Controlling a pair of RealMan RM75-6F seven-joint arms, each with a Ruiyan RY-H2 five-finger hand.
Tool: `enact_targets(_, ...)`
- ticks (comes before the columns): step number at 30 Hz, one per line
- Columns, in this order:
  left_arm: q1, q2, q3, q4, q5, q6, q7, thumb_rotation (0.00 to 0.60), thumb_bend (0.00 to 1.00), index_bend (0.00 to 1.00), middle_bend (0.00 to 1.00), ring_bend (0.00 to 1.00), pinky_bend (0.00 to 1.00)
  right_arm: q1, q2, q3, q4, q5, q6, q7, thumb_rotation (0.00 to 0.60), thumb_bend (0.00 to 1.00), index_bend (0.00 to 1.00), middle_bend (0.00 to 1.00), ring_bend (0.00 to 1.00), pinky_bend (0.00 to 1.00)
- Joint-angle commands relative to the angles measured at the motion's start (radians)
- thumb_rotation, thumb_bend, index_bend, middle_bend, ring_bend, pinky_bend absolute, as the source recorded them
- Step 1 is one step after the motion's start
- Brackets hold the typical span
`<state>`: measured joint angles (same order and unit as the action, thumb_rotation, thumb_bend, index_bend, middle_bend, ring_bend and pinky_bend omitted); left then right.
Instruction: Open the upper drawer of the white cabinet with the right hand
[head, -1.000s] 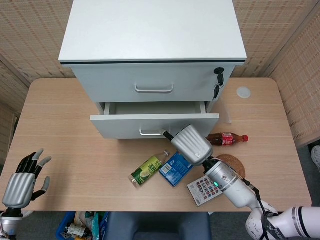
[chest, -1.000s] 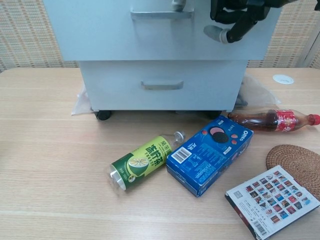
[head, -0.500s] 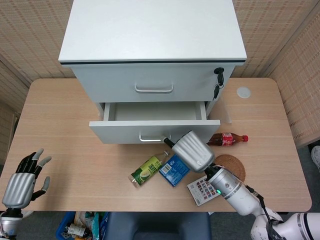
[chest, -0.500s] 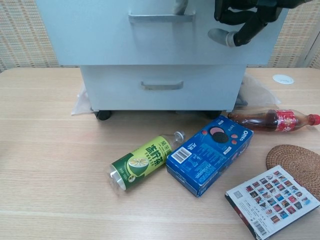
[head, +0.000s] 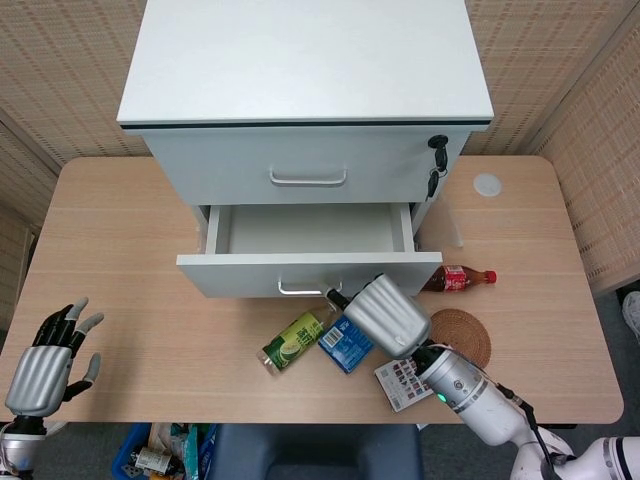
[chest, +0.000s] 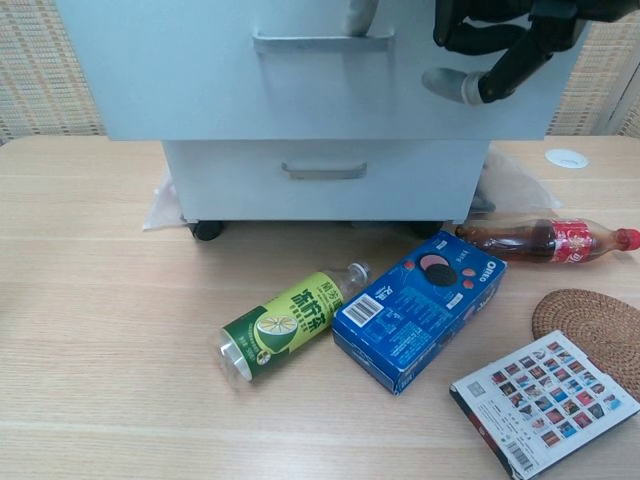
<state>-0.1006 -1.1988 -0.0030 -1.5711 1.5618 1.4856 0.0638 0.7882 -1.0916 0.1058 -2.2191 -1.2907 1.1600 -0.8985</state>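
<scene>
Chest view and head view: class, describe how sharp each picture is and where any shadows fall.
Chest view: the open drawer fills the top edge, slightly soft; table items sharp, shadow under the cabinet. Head view: evenly lit, sharp, faint shadow beneath the right hand.

Your right hand (head: 385, 315) sits out in front of the robot, back of the hand facing up toward the head camera, with a dark finger (head: 337, 296) reaching forward from it. In the chest view the same hand (chest: 500, 40) appears at the top edge with its dark fingers (chest: 520, 60) curled downward. The silver forearm (head: 470, 393) runs back toward the lower right. Your left hand (head: 45, 362) rests low at the far left, holding nothing, fingers (head: 75, 318) spread and pointing forward.
</scene>
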Motion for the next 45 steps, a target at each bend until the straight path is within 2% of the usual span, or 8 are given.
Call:
enact_targets(1, 0.0, 0.0, 0.0, 0.0, -0.002, -0.001, 0.0, 0.6, 0.47, 0.17, 0.04, 0.05, 0.09, -0.007, 0.003, -0.003, -0.007, -0.014, 0.003, -0.002, 0.6, 0.4, 0.23, 0.91, 0.94, 0.87)
enact_targets(29, -0.003, 0.008, 0.002, -0.018, -0.002, -0.008, 0.015, 0.6, 0.47, 0.17, 0.04, 0.05, 0.09, -0.121, 0.054, -0.065, -0.08, -0.24, 0.022, 0.008, 0.6, 0.39, 0.23, 0.91, 0.94, 0.87)
enact_targets(36, 0.001, 0.01, 0.0, -0.016, -0.01, -0.006, 0.008, 0.6, 0.47, 0.17, 0.04, 0.05, 0.09, -0.213, 0.108, -0.086, -0.064, -0.37, 0.127, 0.092, 0.6, 0.39, 0.23, 0.91, 0.94, 0.87)
enact_targets(41, 0.001, 0.011, -0.005, -0.008, -0.02, -0.007, 0.004, 0.6, 0.47, 0.17, 0.04, 0.05, 0.09, -0.338, 0.193, -0.122, -0.012, -0.443, 0.278, 0.205, 0.6, 0.39, 0.23, 0.88, 0.91, 0.87)
enact_targets(45, -0.001, 0.008, -0.012, -0.004, -0.026, -0.007, 0.002, 0.6, 0.47, 0.17, 0.04, 0.05, 0.09, -0.443, 0.226, -0.138, 0.061, -0.451, 0.407, 0.29, 0.6, 0.39, 0.25, 0.86, 0.88, 0.87)
